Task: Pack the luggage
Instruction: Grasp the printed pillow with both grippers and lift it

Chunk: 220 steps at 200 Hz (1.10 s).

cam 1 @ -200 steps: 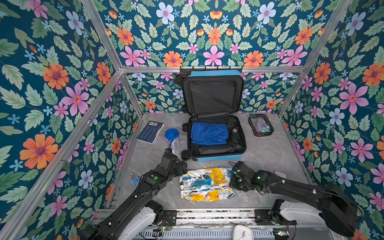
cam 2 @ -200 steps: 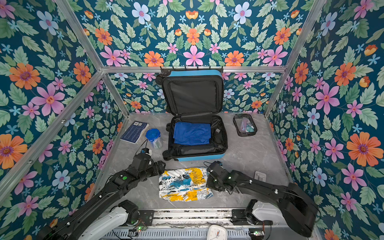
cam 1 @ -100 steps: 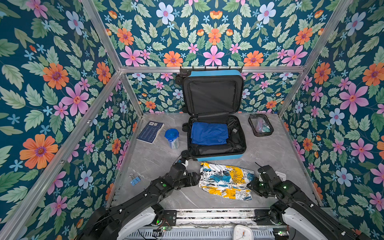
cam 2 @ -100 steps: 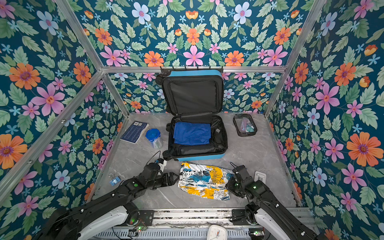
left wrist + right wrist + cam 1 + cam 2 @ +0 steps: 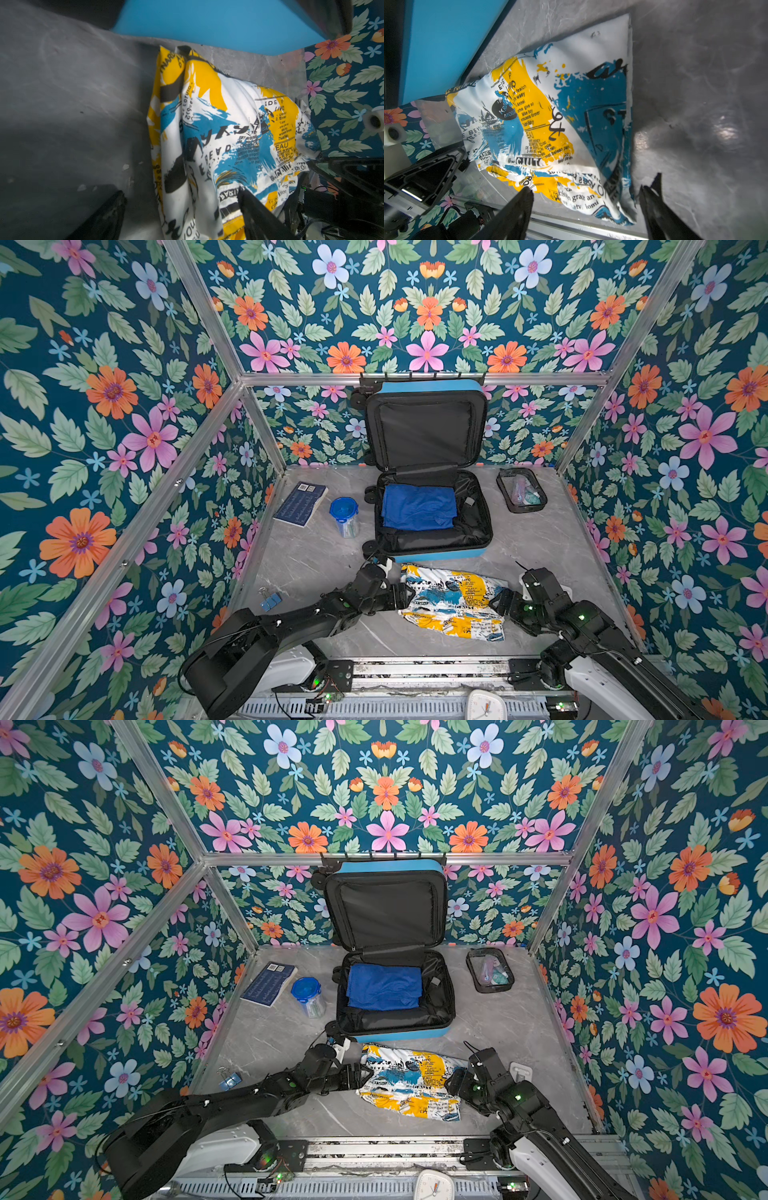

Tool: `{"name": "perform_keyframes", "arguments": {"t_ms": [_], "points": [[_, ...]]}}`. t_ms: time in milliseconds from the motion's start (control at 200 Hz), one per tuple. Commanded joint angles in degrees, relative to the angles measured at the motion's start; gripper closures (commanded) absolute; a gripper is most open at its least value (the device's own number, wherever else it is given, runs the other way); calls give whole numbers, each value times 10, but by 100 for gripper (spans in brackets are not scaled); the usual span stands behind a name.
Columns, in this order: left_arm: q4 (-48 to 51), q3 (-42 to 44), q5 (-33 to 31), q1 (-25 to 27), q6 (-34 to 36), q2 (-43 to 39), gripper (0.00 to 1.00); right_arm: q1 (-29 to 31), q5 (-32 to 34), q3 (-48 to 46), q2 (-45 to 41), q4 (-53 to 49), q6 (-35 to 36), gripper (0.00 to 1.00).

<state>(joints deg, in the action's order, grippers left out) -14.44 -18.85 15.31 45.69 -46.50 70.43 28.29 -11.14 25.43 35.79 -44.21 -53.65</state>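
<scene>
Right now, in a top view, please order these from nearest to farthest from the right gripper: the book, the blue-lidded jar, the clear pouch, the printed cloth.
From the right gripper, in a top view:
1. Printed cloth, just by its open jaws.
2. Clear pouch, back right of the luggage.
3. Blue-lidded jar, left of the luggage.
4. Book, farthest left, beyond the jar.

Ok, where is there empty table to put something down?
Bare table right of the luggage, in front of the clear pouch. Another patch between the jar and the binder clips. Crowded around the printed cloth.
</scene>
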Motion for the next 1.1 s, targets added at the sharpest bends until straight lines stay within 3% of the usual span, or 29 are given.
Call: {"name": "perform_keyframes", "arguments": {"t_ms": [0, 260, 350, 380, 460, 780, 985, 1095], "points": [[-16, -8, 3, 0, 9, 19, 13, 0, 31, 5, 18, -8, -12, 18], [-33, -15, -1, 0, 11, 58, 14, 0, 68, 3, 75, 33, -41, 18], [-42, -13, 2, 1, 11, 71, 19, 0, 58, -10, 83, 61, -44, 17], [-47, -13, 4, 1, 11, 75, 21, 0, 50, -16, 88, 74, -44, 2], [-55, -13, 10, 1, 11, 89, 26, 0, 30, -29, 103, 101, -47, 1], [-63, -24, 11, 19, 10, 116, 40, 19, -7, -55, 93, 148, -73, 39], [-71, -27, 17, 27, 5, 123, 46, 41, -16, -64, 98, 183, -87, 57], [-75, -30, 23, 32, 4, 124, 55, 42, -16, -64, 98, 195, -91, 66]]}}
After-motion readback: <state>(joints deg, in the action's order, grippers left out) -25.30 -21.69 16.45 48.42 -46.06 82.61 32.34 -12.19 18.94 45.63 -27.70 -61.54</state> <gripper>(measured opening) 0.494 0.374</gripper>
